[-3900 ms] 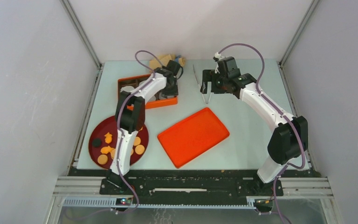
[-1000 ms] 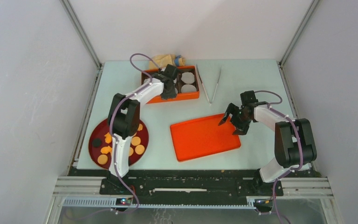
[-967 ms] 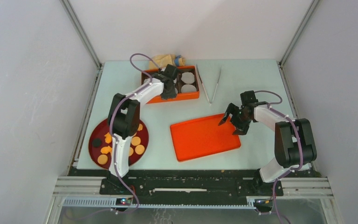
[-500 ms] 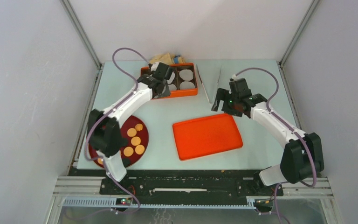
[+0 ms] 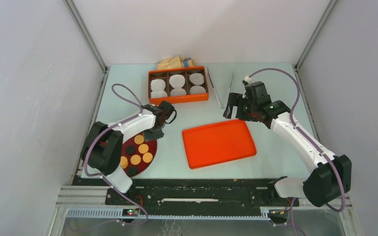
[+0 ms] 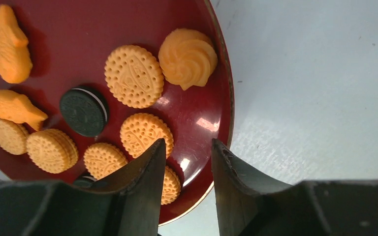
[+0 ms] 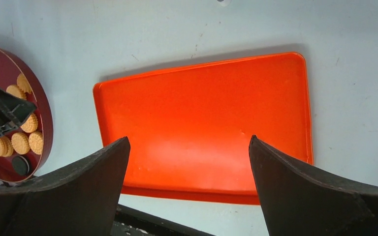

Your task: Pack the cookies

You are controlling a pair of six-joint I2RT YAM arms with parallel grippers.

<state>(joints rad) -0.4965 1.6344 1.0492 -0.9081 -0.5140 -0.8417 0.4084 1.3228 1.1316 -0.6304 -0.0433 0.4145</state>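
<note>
The cookies [image 6: 133,76] lie on a dark red plate [image 6: 197,123]: round tan biscuits, a swirl-shaped one [image 6: 187,58], a dark sandwich cookie [image 6: 83,111] and orange fish-shaped ones [image 6: 10,45]. My left gripper [image 6: 188,147] hovers over the plate's right edge, open, with plate and part of a biscuit showing between its fingers. In the top view the left gripper [image 5: 155,131] is at the upper right rim of the plate [image 5: 153,152]. My right gripper [image 7: 188,139] hangs wide open and empty above the flat orange tray [image 7: 202,123].
An orange box [image 5: 178,84] with several white paper liners stands at the back. Metal tongs [image 5: 221,88] lie to its right. A tan bag [image 5: 174,62] sits behind the box. The orange tray [image 5: 219,143] lies mid-table.
My left arm has drawn back from the orange box to the plate, and its jaws have narrowed a little. The right gripper has stayed over the tray's far edge.
</note>
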